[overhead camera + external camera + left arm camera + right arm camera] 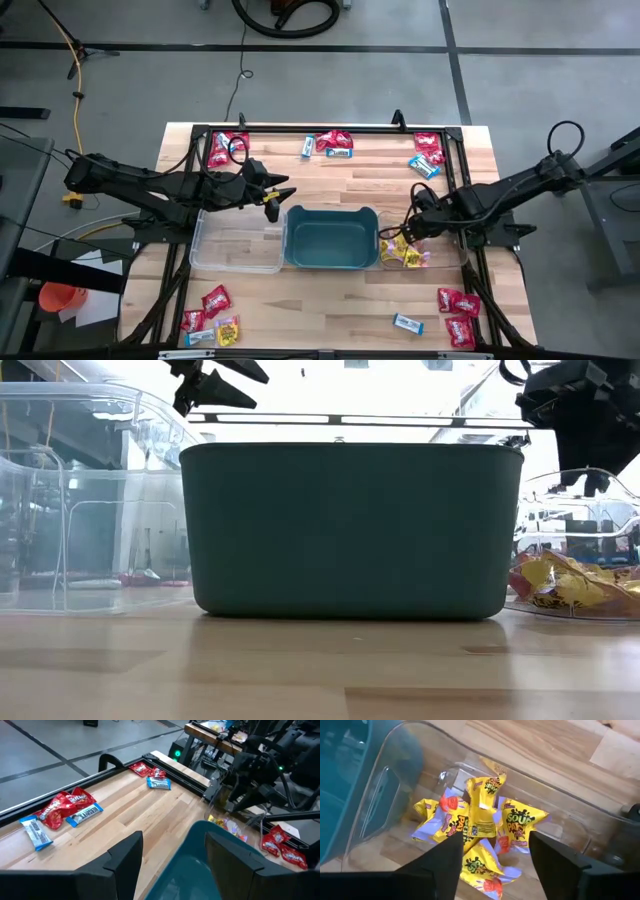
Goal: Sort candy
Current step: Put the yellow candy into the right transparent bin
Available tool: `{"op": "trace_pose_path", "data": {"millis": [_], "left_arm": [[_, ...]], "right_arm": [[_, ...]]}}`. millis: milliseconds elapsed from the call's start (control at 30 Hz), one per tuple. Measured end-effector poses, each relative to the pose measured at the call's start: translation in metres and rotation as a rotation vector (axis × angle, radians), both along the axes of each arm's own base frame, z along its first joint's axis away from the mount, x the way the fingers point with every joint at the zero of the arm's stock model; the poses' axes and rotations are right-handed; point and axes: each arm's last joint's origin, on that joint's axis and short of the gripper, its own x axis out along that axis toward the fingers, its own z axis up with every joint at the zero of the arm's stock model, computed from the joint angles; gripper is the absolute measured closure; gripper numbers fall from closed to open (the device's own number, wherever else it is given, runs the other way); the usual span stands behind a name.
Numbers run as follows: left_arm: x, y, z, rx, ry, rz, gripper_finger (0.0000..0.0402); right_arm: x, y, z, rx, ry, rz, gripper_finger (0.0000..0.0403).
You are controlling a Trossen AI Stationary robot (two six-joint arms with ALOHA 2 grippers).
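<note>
— Where is the candy lying?
— Yellow packets [485, 827] are piling in the clear bin [445, 262] right of the teal tub [333, 238]; red and blue ones are lying scattered along the desk [330, 300] edges.
— And the pincers?
— The right pincer [492, 852] is hanging open above the pile; the left pincer [272, 200] is hovering open by the teal tub's far left corner.

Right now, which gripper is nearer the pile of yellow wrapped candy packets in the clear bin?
Right. The right gripper hangs open directly over the pile of yellow wrapped candy packets in the clear plastic bin. The left gripper is open beyond the teal tub, by its far corner.
</note>
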Motion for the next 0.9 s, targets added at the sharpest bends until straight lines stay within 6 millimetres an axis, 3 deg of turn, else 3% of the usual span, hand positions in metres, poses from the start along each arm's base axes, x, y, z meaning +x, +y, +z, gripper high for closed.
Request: {"op": "trace_pose_path", "data": {"millis": [267,433,533,633,767,900], "left_arm": [[0.002,-0.005,0.006,-0.154,-0.049,-0.104,0.0200],[0.007,-0.032,0.030,-0.133,-0.067,-0.359,0.0219],[0.011,-0.060,0.043,-0.119,-0.031,-0.496,0.0236],[0.012,-0.097,0.042,-0.191,0.134,-0.620,0.0248],[0.002,-0.159,0.021,-0.320,0.372,-0.764,0.0258],[-0.017,-0.216,-0.015,-0.415,0.551,-0.784,0.0259]], "right_arm": [[0.002,0.015,0.002,0.027,-0.069,0.081,0.0167],[0.003,0.018,0.003,-0.027,-0.113,0.087,0.0166],[0.003,0.017,0.003,-0.049,-0.120,0.089,0.0166],[0.003,0.017,0.003,-0.052,-0.119,0.096,0.0166],[0.003,0.017,0.003,-0.051,-0.120,0.096,0.0166],[0.003,0.017,0.003,-0.052,-0.119,0.096,0.0166]]}}
